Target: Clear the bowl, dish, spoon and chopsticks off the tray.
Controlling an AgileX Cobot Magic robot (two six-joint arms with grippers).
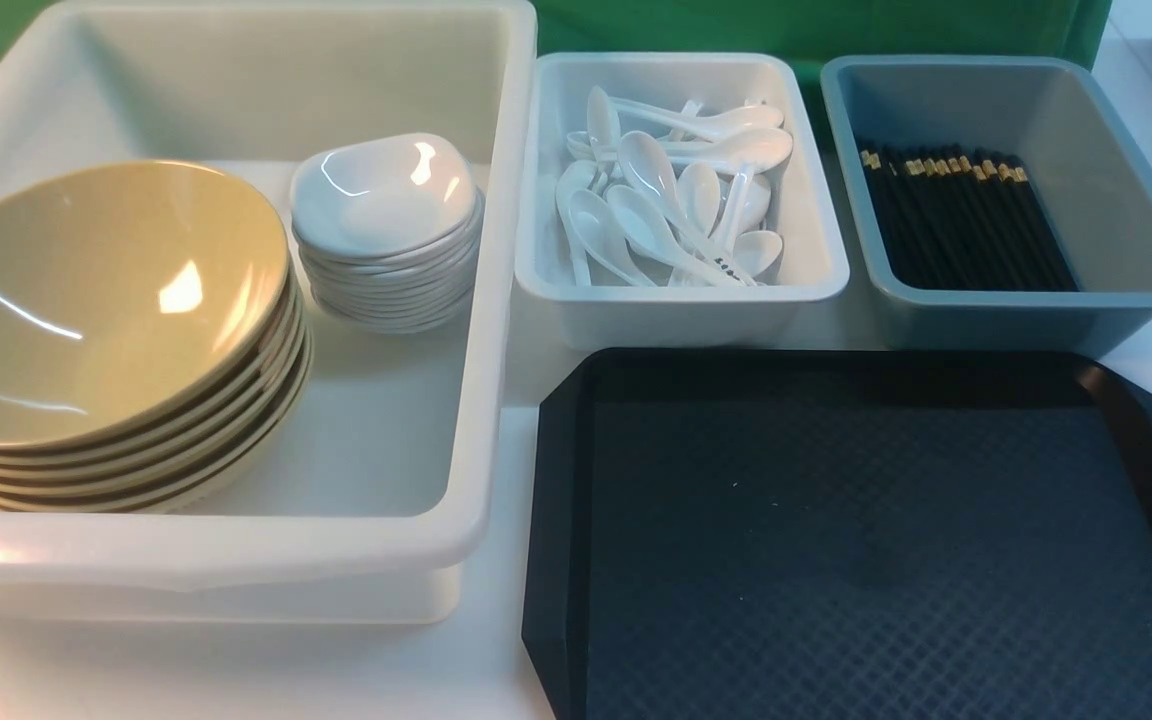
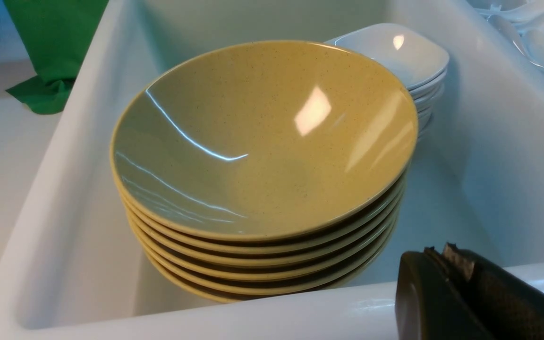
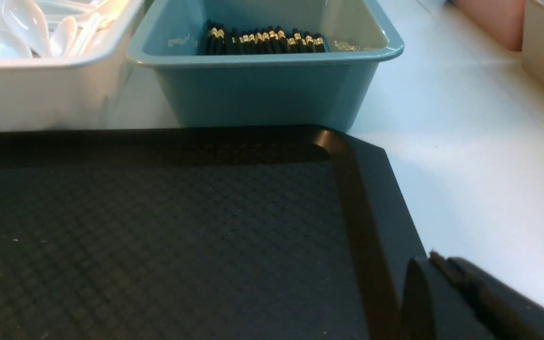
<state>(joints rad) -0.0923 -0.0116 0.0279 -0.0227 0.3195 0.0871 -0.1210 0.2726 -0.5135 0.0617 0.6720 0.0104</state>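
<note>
I see the tray point(image 1: 876, 540) bare on the table point(image 3: 470, 156); bowl point(image 1: 106, 300) and dish point(image 1: 383, 192) top stacks in the white bin point(image 1: 496, 300). Left tool point(image 2: 446, 264) and right tool point(image 3: 442, 269) are both pressed together, gripping nothing; spoons point(image 1: 671, 195) and chopsticks point(image 1: 961, 215) lie in separate bins.

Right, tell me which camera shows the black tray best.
The front view: it shows the tray nearly whole, with both far cut corners, rim and bare textured floor. The right wrist view shows only one far corner and part of the floor. The left wrist view shows none of it.
</note>
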